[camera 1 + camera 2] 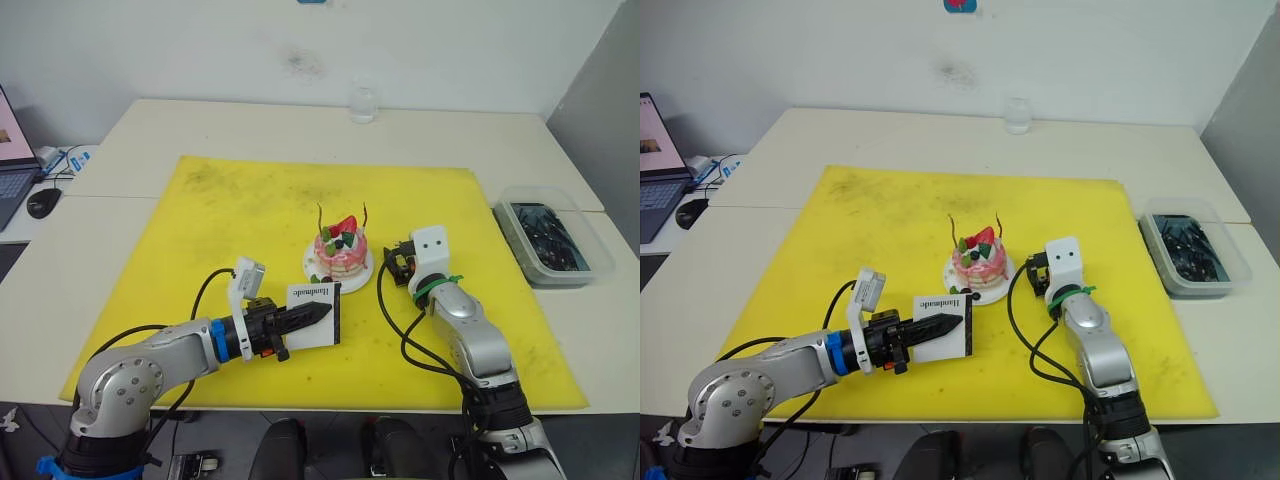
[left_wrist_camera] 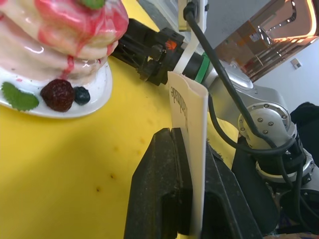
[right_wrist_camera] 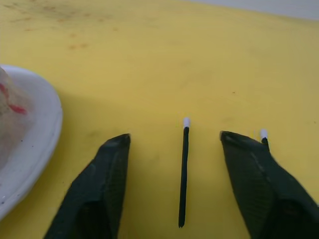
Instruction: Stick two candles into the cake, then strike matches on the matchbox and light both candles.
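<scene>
Matchbox first: the left claw [image 1: 318, 313] is clamped on the flat white rectangular matchbox [image 1: 315, 315] with its black side edge and small "Handmade" lettering, holding it upright on edge just above the yellow mat [image 1: 200, 220] that covers the pale table [image 1: 180, 125]. The box stands just beside the plate, on the near left of it.

Next comes the small round pink layered cake [image 1: 340, 252] on its little white plate [image 1: 362, 273], topped with a red strawberry slice and dark berries. Two very thin, curved reddish-brown candles [image 1: 321, 217] rise from its top, so I judge the sticking-in step is done and striking comes next.

On the other side of the cake, the right claw [image 3: 173, 144] hangs low over the mat with its fingers spread wide and nothing between them. One short, straight dark match with a white tip [image 3: 184, 172] lies flat on the mat directly between the open fingers, its long axis running along the fingers' own direction (tip pointing away from the wrist). A second match [image 3: 263, 135] peeks out beside one finger. The right arm is clearly the nearer one, so lowering and closing straight onto the centred match looks like the move.

Farther right sits a clear plastic tub [image 1: 555, 240] of dark bits.
</scene>
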Action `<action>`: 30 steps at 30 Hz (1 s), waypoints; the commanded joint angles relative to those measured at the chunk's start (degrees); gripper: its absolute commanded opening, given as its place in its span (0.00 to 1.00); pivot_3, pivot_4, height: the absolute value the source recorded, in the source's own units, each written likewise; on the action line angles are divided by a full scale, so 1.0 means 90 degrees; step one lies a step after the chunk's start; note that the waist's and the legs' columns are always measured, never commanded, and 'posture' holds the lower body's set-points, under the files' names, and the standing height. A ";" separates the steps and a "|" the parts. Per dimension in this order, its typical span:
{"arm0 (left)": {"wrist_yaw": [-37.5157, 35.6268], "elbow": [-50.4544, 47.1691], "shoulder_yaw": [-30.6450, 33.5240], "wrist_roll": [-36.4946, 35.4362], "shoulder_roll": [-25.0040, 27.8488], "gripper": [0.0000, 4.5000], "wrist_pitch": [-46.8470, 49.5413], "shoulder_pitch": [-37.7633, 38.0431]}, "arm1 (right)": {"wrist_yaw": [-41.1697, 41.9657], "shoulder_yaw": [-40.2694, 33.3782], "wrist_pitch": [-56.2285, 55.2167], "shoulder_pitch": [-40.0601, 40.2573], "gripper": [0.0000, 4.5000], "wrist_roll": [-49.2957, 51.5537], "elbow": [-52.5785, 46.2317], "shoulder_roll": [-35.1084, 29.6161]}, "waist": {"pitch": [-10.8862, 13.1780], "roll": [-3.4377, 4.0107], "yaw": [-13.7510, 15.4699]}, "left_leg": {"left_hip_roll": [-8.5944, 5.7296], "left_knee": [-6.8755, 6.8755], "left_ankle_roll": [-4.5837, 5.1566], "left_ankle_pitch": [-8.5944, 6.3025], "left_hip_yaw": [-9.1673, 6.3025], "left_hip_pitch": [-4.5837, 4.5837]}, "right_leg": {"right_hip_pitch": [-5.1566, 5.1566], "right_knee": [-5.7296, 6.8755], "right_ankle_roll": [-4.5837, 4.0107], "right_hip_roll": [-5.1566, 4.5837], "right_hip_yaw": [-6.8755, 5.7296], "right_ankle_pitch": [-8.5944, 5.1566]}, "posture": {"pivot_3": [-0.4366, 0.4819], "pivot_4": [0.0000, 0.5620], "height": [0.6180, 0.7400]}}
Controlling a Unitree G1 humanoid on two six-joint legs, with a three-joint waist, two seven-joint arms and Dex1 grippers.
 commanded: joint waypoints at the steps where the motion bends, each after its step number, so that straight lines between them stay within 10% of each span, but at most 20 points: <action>1: 0.0083 -0.0089 -0.0015 -0.0113 -0.0045 0.00 -0.0023 -0.0065 | -0.0141 -0.0090 0.0104 -0.0057 0.39 -0.0114 -0.0078 0.0009 | 0.0000 0.0000 0.0000 | 0.0000 0.0002 0.0000 0.0000 -0.0001 0.0000 | 0.0001 0.0001 0.0000 0.0000 -0.0001 0.0000 | 0.48 0.27 1.00; 6: 0.0116 -0.0112 -0.0046 -0.0104 -0.0033 0.00 0.0005 -0.0047 | -0.0238 -0.0107 0.0173 -0.0070 0.01 -0.0156 -0.0067 0.0058 | -0.0001 0.0000 0.0000 | -0.0001 0.0009 0.0000 0.0000 -0.0002 0.0003 | 0.0005 0.0006 0.0001 0.0000 -0.0001 0.0001 | 0.48 0.27 1.00; 18: 0.0177 -0.0171 -0.0133 -0.0095 0.0004 0.00 -0.0001 -0.0021 | 0.0093 -0.0341 0.1191 0.0186 0.01 0.0394 -0.1932 0.0011 | -0.0001 0.0000 -0.0007 | 0.0001 0.0010 0.0001 0.0000 -0.0002 0.0003 | 0.0004 0.0010 0.0002 0.0000 -0.0001 0.0002 | 0.48 0.27 1.00; 30: -0.0191 -0.0101 -0.0324 0.0016 0.0231 0.00 0.0018 -0.0170 | 0.1599 -0.0228 0.2069 0.2616 0.01 0.1319 -0.4960 -0.1896 | -0.0003 0.0001 -0.0016 | 0.0001 0.0010 0.0001 0.0000 -0.0005 0.0008 | 0.0007 0.0010 0.0002 0.0001 -0.0004 0.0001 | 0.48 0.27 1.00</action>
